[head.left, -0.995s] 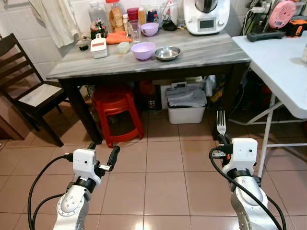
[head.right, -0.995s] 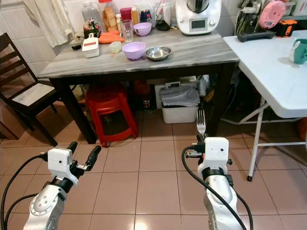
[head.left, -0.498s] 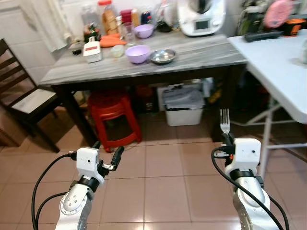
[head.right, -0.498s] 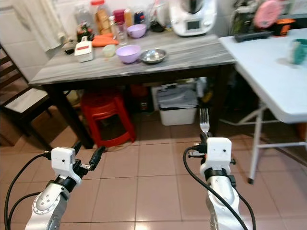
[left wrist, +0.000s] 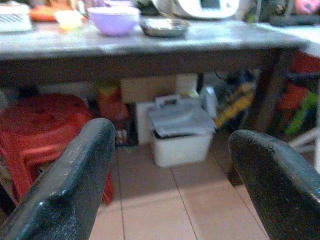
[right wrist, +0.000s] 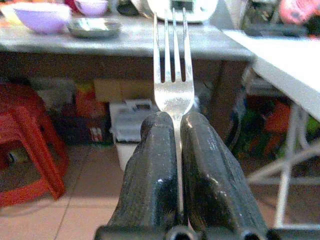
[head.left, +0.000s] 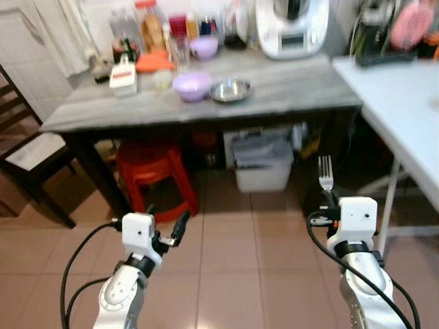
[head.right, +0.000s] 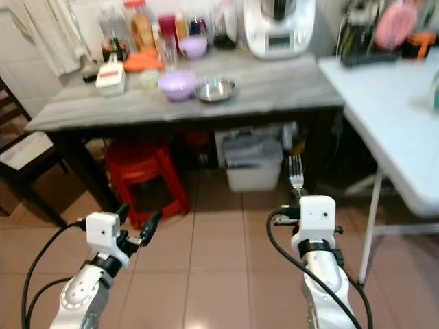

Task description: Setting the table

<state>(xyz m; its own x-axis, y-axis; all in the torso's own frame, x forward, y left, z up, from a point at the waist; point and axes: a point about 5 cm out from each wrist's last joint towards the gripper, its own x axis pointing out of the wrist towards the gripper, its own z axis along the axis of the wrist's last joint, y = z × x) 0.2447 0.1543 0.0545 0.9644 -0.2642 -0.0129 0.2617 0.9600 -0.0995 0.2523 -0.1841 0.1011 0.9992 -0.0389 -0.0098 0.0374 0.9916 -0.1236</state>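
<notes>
My right gripper [head.left: 330,201] is shut on a silver fork [head.left: 325,171], held level with its tines forward, low in front of me over the tiled floor. In the right wrist view the fork [right wrist: 171,75] stands out from between the closed black fingers [right wrist: 150,170]. My left gripper [head.left: 167,223] is open with nothing in it; its two fingers [left wrist: 75,175] stand wide apart. Ahead is a grey marble table [head.left: 295,82] carrying a purple bowl [head.left: 191,86] and a steel dish [head.left: 230,89]. A white folding table [head.left: 405,103] stands at the right.
Under the grey table are a red plastic stool [head.left: 154,168] and a white lidded bin [head.left: 262,161]. A dark wooden chair [head.left: 27,151] stands at the left. A white kitchen appliance [head.left: 291,27], bottles and a second purple bowl [head.left: 204,46] crowd the table's back.
The whole picture has shifted and blurred, so the camera has moved. The table now looks nearer. Both arms keep their pose and the fork stays in the right gripper.
</notes>
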